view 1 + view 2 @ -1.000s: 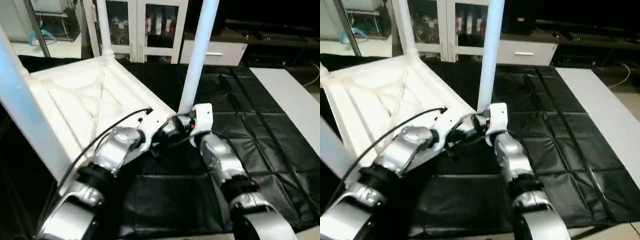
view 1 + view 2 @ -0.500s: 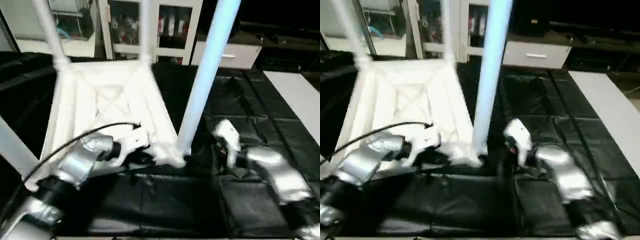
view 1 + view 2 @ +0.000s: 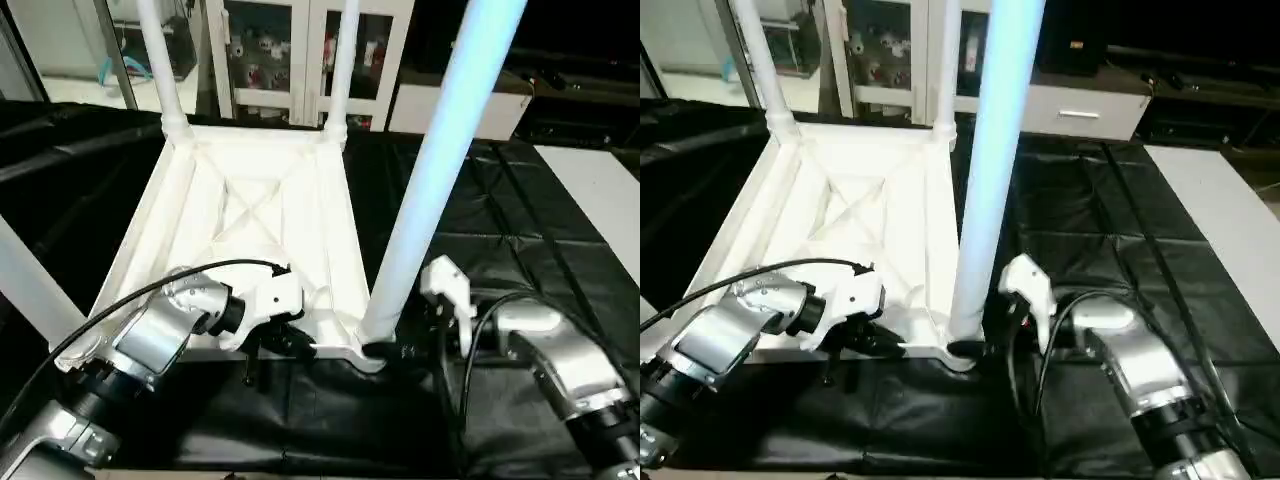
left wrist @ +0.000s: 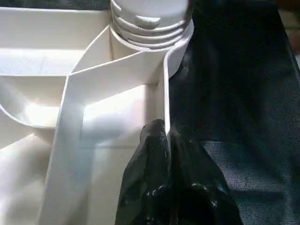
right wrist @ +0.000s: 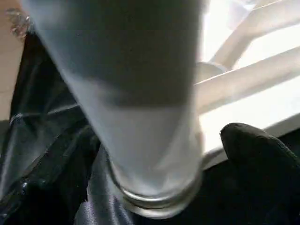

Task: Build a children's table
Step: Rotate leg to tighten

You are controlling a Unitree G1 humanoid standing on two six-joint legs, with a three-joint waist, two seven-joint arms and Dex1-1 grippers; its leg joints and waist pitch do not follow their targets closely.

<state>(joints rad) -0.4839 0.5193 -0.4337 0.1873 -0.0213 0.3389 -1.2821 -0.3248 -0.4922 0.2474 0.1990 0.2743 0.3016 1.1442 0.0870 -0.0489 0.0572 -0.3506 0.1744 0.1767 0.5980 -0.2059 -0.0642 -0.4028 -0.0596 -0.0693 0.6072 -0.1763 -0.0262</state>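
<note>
Table: the white plastic children's table (image 3: 255, 215) lies upside down on a black quilted sheet (image 3: 520, 240), its X-ribbed underside facing up.
Legs: long tapered round white legs stand upright in the corner sockets; the near right leg (image 3: 430, 170) rises tall just beside the right arm, and two far legs (image 3: 160, 60) stand at the back corners.
Left pincer: the left pincer (image 4: 164, 140) has its black fingers together, clamped on the thin near rim of the table top, close to the threaded socket of the near right leg.
Right pincer: the right pincer (image 5: 154, 154) stands wide apart, one black finger (image 5: 255, 150) on each side of the base of the near right leg, not closed on it.
Background: white glass-door cabinets (image 3: 290, 50) stand behind the sheet.
</note>
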